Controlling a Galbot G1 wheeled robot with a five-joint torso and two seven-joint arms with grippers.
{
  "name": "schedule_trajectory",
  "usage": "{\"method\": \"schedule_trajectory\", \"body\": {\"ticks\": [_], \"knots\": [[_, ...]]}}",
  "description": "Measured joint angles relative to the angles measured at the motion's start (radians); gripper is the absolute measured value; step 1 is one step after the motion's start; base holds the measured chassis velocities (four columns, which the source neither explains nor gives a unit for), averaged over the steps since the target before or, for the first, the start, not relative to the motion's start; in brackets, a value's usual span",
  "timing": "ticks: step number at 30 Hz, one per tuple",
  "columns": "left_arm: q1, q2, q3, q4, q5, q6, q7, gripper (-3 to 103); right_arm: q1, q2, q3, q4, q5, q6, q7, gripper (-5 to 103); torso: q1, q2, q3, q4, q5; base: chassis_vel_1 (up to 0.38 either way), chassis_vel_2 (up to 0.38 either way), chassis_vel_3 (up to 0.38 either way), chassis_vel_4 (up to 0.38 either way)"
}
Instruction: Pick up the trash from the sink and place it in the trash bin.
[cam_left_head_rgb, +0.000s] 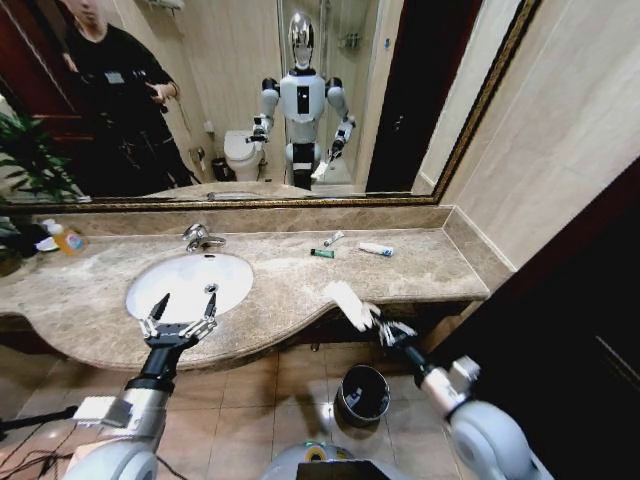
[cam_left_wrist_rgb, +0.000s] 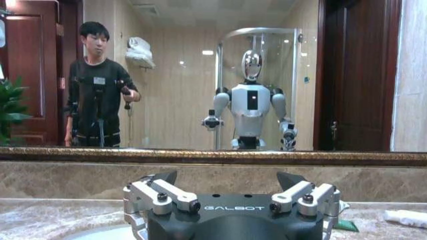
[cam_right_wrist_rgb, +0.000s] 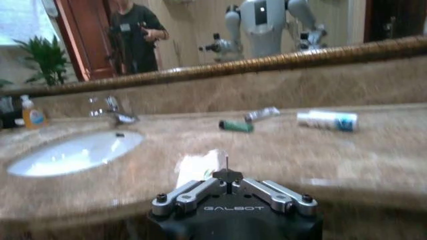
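- We note the marble counter (cam_left_head_rgb: 420, 270) running under the mirror; the white oval sink (cam_left_head_rgb: 190, 285) is set into its left part, chrome faucet (cam_left_head_rgb: 200, 238) behind it.
- The trash bin (cam_left_head_rgb: 363, 393), dark with a shiny rim, stands on the floor tiles below the counter's front edge, just under the right arm, so a release there means a long drop.
- Left gripper (cam_left_head_rgb: 183, 312) hangs over the front lip of the sink, fingers spread wide and holding nothing; we judge it waiting.
- Right gripper (cam_left_head_rgb: 385, 325) sits past the counter's front edge above the bin, fingers drawn together on the white paper scrap (cam_left_head_rgb: 348, 304), which sticks up from the fingertips.
- Remaining trash lies on the counter right of the faucet, not in the basin: dark green tube (cam_left_head_rgb: 322, 254), small white tube (cam_left_head_rgb: 334, 238) near it, larger white-and-blue tube (cam_left_head_rgb: 376, 249) apart to the right.
- An orange-liquid bottle (cam_left_head_rgb: 66, 238) stands at the far left.
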Motion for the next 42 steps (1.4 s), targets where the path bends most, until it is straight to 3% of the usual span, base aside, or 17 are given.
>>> {"method": "schedule_trajectory", "body": {"ticks": [5, 12, 15, 19, 30, 33, 36, 38, 40, 42], "knots": [[0.000, 0.000, 0.000, 0.000, 0.000, 0.000, 0.000, 100, -0.042, 0.049, 0.005, -0.086, -0.048, 0.054, -0.031, 0, 0.000, 0.000, 0.000, 0.0000, 0.0000, 0.000, 0.000, 0.000, 0.000], [0.000, 0.000, 0.000, 0.000, 0.000, 0.000, 0.000, 100, 0.026, 0.124, -0.028, -0.308, -0.150, 0.098, -0.048, 0, 0.000, 0.000, 0.000, 0.0002, 0.0000, 0.000, 0.000, 0.000, 0.000], [0.000, 0.000, 0.000, 0.000, 0.000, 0.000, 0.000, 100, 0.124, 0.182, -0.046, -0.534, -0.213, 0.126, -0.028, 0, 0.000, 0.000, 0.000, 0.0001, 0.0001, 0.000, 0.000, 0.000, 0.000], [0.000, 0.000, 0.000, 0.000, 0.000, 0.000, 0.000, 100, 0.208, 0.221, -0.048, -0.710, -0.257, 0.160, 0.002, 0, 0.000, 0.000, 0.000, 0.0002, 0.0001, 0.000, 0.000, 0.000, 0.000], [0.000, 0.000, 0.000, 0.000, 0.000, 0.000, 0.000, 100, 0.375, 0.266, -0.056, -1.038, -0.318, 0.250, 0.092, -2, 0.000, 0.000, 0.000, 0.0001, 0.0000, 0.000, 0.000, 0.000, 0.000], [0.000, 0.000, 0.000, 0.000, 0.000, 0.000, 0.000, 100, 0.388, 0.272, -0.060, -1.062, -0.337, 0.256, 0.106, 2, 0.000, 0.000, 0.000, 0.0001, 0.0000, 0.000, 0.000, 0.000, 0.000], [0.000, 0.000, 0.000, 0.000, 0.000, 0.000, 0.000, 100, 0.409, 0.286, -0.063, -1.092, -0.365, 0.268, 0.119, 19, 0.000, 0.000, 0.000, 0.0002, 0.0001, 0.000, 0.000, 0.000, 0.000], [0.000, 0.000, 0.000, 0.000, 0.000, 0.000, 0.000, 100, 0.411, 0.287, -0.064, -1.094, -0.367, 0.268, 0.120, 19, 0.000, 0.000, 0.000, 0.0001, 0.0000, 0.000, 0.000, 0.000, 0.000], [0.000, 0.000, 0.000, 0.000, 0.000, 0.000, 0.000, 100, 0.415, 0.292, -0.066, -1.099, -0.370, 0.269, 0.123, 35, 0.000, 0.000, 0.000, 0.0001, 0.0000, 0.000, 0.000, 0.000, 0.000], [0.000, 0.000, 0.000, 0.000, 0.000, 0.000, 0.000, 100, 0.416, 0.293, -0.067, -1.098, -0.371, 0.269, 0.123, 35, 0.000, 0.000, 0.000, 0.0001, 0.0000, 0.000, 0.000, 0.000, 0.000]]}}
